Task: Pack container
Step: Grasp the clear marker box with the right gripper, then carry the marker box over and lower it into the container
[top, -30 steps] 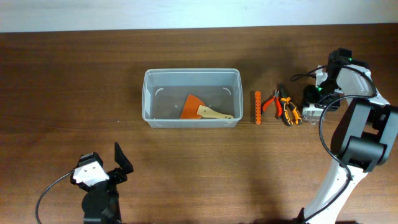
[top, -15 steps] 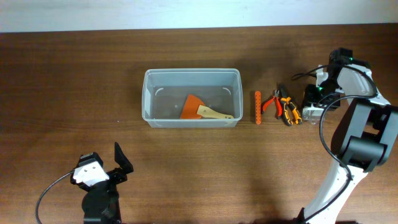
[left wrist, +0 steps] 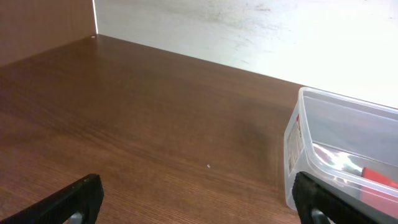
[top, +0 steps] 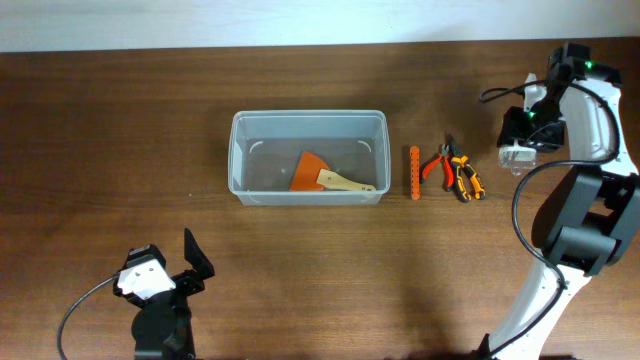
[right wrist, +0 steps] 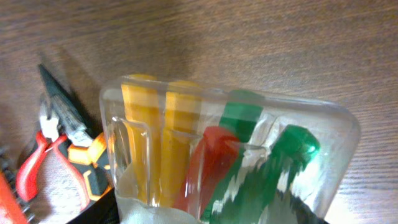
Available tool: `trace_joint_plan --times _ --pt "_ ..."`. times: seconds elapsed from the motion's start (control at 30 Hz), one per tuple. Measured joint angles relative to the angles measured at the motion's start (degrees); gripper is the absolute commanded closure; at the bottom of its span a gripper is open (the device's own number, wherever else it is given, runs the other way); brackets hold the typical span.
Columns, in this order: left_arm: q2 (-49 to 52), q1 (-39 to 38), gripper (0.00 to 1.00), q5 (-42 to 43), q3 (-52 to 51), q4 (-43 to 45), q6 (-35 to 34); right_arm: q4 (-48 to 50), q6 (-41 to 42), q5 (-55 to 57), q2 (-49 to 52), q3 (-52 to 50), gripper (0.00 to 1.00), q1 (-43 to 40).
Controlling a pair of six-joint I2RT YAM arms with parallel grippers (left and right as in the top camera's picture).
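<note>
Right claw clamped on clear box, well right of container; left claw apart, front-left of it

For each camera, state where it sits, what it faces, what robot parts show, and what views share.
Overhead: above table, facing down; container, left gripper, right gripper show.
Left wrist: low, facing container; left gripper frames view.
Right wrist: close above small clear box held by right gripper; pliers visible.
Shared: overhead and right wrist both show pliers.
</note>
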Motion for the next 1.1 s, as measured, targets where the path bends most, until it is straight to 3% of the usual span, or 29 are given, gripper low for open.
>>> trace_joint_plan --times 0.53,1.1 --pt "0.0 0.0 0.01 0.0 0.0 0.0 0.0 -11.06 0.17 -3.45 -0.02 15.06 0.55 2.43" --pt "0.0 0.0 0.01 0.0 0.02 0.0 0.0 -15.19 0.11 -3.85 -2.91 15.5 0.56 13.64"
